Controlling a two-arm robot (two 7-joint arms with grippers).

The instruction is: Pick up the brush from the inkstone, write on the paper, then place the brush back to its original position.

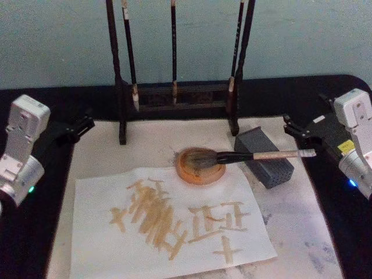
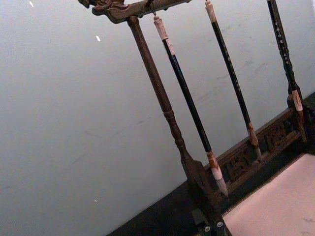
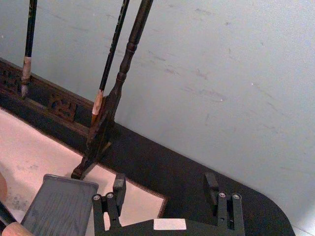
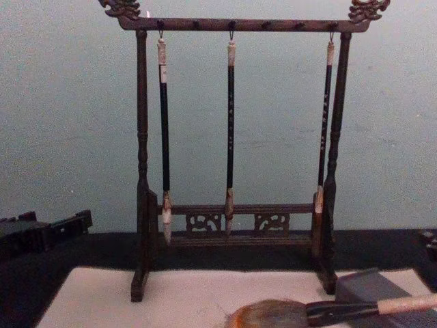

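While the brush (image 1: 256, 156) lies flat, its long axis runs left to right across the table. The bristle head points to the robot's left and rests in the round tan inkstone (image 1: 200, 173). The pale handle crosses the top of a grey block (image 1: 273, 170), and its end points right, toward the right gripper (image 3: 165, 189).

The right gripper hangs over the black cloth (image 1: 273, 96) beside the block, with its fingers (image 3: 119, 186) spread apart and holding nothing. The left gripper (image 1: 78, 127) hangs at the left edge of the mat (image 1: 104, 151); it is spread open.

The paper (image 1: 168, 232) lies in front of the inkstone. It carries tan brushed strokes that cannot be read. A white label (image 3: 170, 224) on the right gripper is blank.
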